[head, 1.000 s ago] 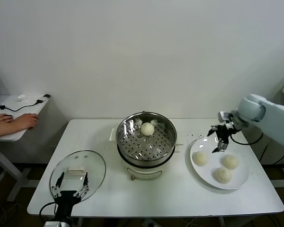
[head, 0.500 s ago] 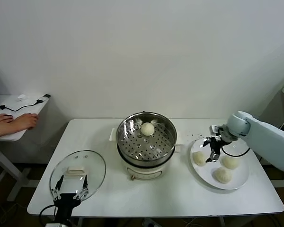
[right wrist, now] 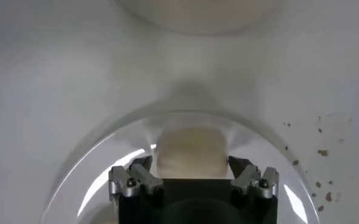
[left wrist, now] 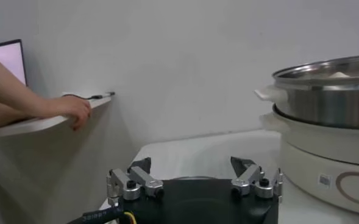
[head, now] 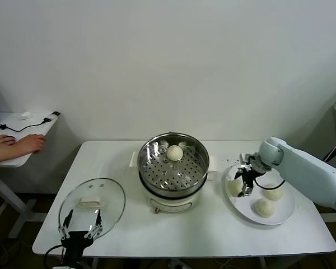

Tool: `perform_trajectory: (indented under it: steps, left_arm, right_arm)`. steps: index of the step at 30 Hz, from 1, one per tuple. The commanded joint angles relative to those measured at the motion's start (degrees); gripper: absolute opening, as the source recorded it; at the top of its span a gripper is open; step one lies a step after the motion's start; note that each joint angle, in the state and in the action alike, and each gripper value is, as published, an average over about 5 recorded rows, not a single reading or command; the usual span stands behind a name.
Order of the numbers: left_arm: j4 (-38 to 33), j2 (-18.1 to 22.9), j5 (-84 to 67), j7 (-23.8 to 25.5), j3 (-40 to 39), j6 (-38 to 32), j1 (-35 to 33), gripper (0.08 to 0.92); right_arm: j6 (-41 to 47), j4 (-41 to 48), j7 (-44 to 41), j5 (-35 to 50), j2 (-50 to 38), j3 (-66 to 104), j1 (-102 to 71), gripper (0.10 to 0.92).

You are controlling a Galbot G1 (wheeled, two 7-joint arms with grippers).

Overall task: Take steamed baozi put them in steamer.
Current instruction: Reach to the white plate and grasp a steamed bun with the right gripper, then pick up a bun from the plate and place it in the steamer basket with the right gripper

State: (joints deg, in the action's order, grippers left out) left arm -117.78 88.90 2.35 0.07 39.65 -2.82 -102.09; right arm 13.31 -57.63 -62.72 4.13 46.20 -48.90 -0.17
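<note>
cream-white baozi (head: 235,186) on the right plate (head: 280,216) is straddled by the right gripper (head: 245,184), fingers open; left gripper (head: 78,231) parked open near the glass lid (head: 92,204).

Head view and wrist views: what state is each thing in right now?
Steamer: uncovered, one baozi on its tray.
Glass lid: lying on the table.
Plate: holds three baozi.
Right gripper: open, straddling the plate's nearest-steamer baozi.
Left gripper: open, idle by the lid.

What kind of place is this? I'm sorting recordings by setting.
Probably a lab or office test corner, not a real kitchen: a steamer and plate of baozi on a bare white table against a blank wall, with someone's hand at a side desk.
</note>
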Motion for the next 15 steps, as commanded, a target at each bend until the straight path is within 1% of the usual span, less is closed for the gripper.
perform_trajectory:
  steps: [1, 3, 6, 11, 15]
  left_arm:
    - [0.0, 0.0, 0.1, -0.1, 0.0, 0.0, -0.1, 0.823]
    - [0.0, 0.0, 0.1, -0.1, 0.0, 0.0, -0.2, 0.823]
    - [0.1, 0.0, 0.1, -0.1, 0.0, -0.1, -0.3, 0.823]
    - [0.0, 0.0, 0.1, -0.2, -0.1, -0.2, -0.5, 0.823]
    - [-0.2, 0.0, 0.0, -0.2, -0.1, -0.4, -0.8, 0.823]
  right_arm:
    - [-0.1, 1.5, -0.5, -0.8, 1.1, 0.8, -0.9, 0.739]
    - [-0.1, 1.7, -0.7, -0.8, 1.1, 1.0, -0.8, 0.687]
    - [-0.1, 1.7, -0.9, -0.7, 1.0, 1.0, -0.7, 0.631]
    - [0.0, 0.9, -0.8, 0.3, 0.3, 0.8, -0.2, 0.581]
    - [0.7, -1.5, -0.4, 3.8, -1.8, -0.3, 2.1, 0.563]
